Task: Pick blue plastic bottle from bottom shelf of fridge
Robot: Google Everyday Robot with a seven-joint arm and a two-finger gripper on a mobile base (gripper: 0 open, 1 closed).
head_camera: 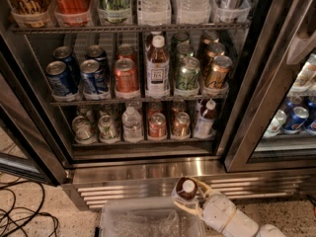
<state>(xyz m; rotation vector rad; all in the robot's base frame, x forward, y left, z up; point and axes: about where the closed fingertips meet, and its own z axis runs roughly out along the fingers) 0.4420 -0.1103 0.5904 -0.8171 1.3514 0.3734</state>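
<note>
The blue plastic bottle [205, 118] on the dark wire bottom shelf [143, 141] has a white cap, reddish-brown liquid and a pale blue-and-white label, and a nearby can [157, 126] is red. The fridge [148, 172] is grey steel with a ribbed grille. The cream-white tool [188, 195], low at centre before that grille, has a white-capped brown bottle [186, 187] at its tip.
</note>
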